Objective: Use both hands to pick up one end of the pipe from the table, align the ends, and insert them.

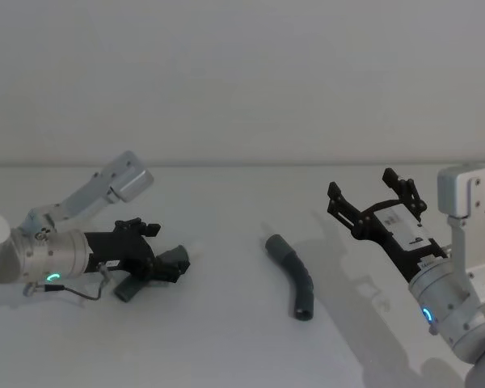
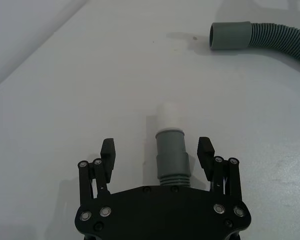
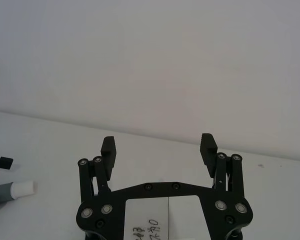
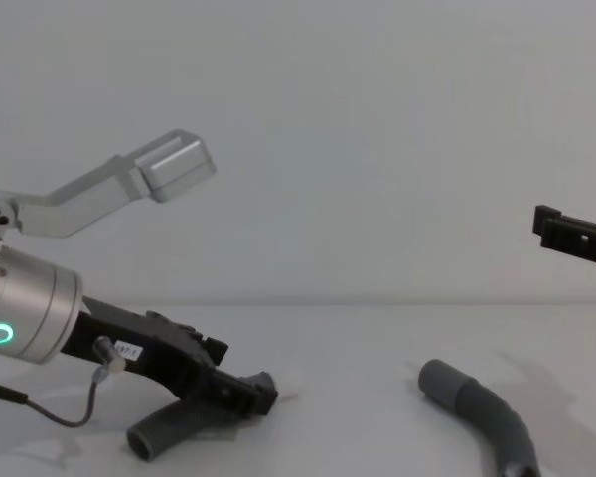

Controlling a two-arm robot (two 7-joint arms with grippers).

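The left black plastic two-finger gripper (image 2: 157,148) sits low over the left side of the plain matte white table (image 1: 226,347), its fingers (image 2: 108,151) spread. The smooth grey cuff (image 2: 170,150) of one dark grey corrugated hose piece (image 4: 159,435) lies between them, touching neither, and its short white tip (image 2: 168,116) pokes past the fingertips. The second curved corrugated hose piece (image 1: 295,275) lies mid-table, well apart, its plain grey cuff (image 2: 231,35) at the end nearer that gripper. The right black gripper (image 3: 157,147) hovers raised on the right, gaping wide.

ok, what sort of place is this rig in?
Probably a lab test bench: plain white table, blank wall, one loose hose piece, left hand open around another's cuff, right hand open in the air.
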